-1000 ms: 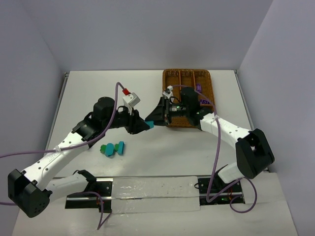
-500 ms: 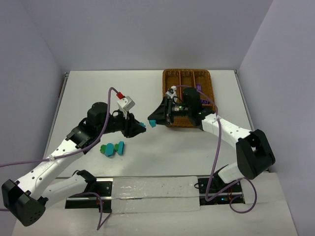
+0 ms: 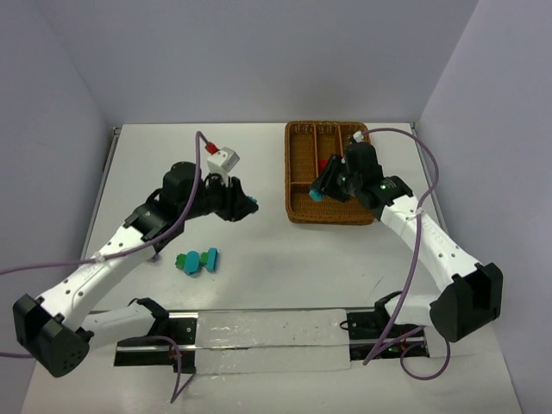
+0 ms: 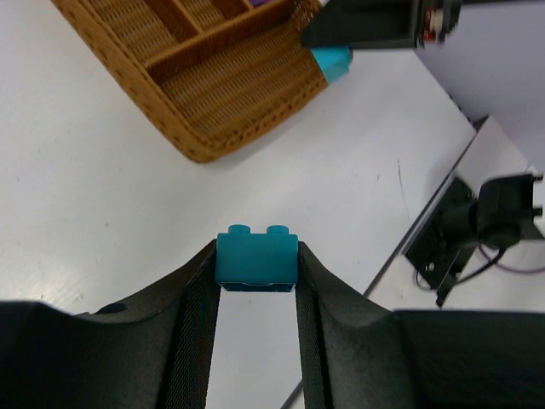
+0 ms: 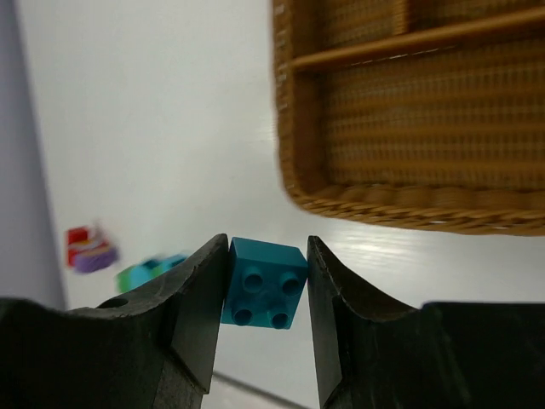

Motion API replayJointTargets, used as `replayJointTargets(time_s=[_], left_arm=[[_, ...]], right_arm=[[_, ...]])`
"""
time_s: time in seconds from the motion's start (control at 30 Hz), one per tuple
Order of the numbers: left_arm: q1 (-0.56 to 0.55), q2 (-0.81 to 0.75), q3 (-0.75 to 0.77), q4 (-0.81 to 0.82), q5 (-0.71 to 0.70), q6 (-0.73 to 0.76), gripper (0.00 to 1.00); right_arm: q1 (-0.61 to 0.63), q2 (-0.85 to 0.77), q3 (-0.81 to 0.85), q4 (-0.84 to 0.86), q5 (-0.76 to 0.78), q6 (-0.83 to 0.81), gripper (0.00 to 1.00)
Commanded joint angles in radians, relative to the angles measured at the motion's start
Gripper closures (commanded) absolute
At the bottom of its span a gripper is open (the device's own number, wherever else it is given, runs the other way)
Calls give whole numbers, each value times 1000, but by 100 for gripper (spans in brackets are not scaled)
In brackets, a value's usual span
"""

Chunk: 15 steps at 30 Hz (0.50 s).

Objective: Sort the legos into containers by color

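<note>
My left gripper (image 3: 247,205) is shut on a teal-blue lego (image 4: 255,258) and holds it above the table, left of the wicker tray (image 3: 297,211). My right gripper (image 3: 317,193) is shut on a second teal-blue lego (image 5: 264,283), studs toward the camera, at the left end of the tray's wide slot (image 5: 426,128). In the left wrist view this brick (image 4: 330,61) hangs beside the tray's corner (image 4: 230,94). A green and teal-blue cluster of legos (image 3: 197,260) lies on the table and shows blurred in the right wrist view (image 5: 149,271).
A small red thing (image 3: 322,162) shows in a narrow slot beside the right wrist; I cannot tell what it is. The right arm hides much of the tray. The left arm's red-and-white connector (image 3: 220,157) sticks up above its wrist. Walls close the table's far and side edges.
The two grippers stood tip to tip left of the tray and have drawn apart. The right one swung right and back to the tray with its teal brick; the left one shifted a little.
</note>
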<state>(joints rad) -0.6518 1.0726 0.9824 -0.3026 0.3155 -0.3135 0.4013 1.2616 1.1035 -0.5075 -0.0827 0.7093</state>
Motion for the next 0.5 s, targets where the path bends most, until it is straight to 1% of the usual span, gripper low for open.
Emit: replayJointTargets(time_s=[0.0, 0.03, 0.1, 0.17, 0.2, 0.23, 0.33, 0.47], left_arm=[[3, 167, 149, 59, -52, -116, 100], [3, 204, 158, 62, -69, -131, 100], [1, 316, 279, 52, -97, -159, 100], [1, 415, 339, 51, -137, -186, 100], [1, 420, 370, 50, -140, -188, 100], [1, 497, 422, 35, -191, -219, 100], [1, 547, 487, 10, -233, -240, 100], [1, 553, 471, 35, -245, -263, 100]], right_arm=[[-4, 32, 56, -140, 273, -99, 95], [-4, 46, 60, -139, 274, -99, 95], [-8, 102, 120, -128, 294, -103, 95], [-7, 168, 159, -124, 309, -103, 95], [-9, 171, 181, -123, 315, -102, 95], [-9, 222, 226, -115, 325, -104, 95], [-10, 356, 343, -111, 344, -116, 93], [-17, 541, 518, -123, 361, -131, 91]])
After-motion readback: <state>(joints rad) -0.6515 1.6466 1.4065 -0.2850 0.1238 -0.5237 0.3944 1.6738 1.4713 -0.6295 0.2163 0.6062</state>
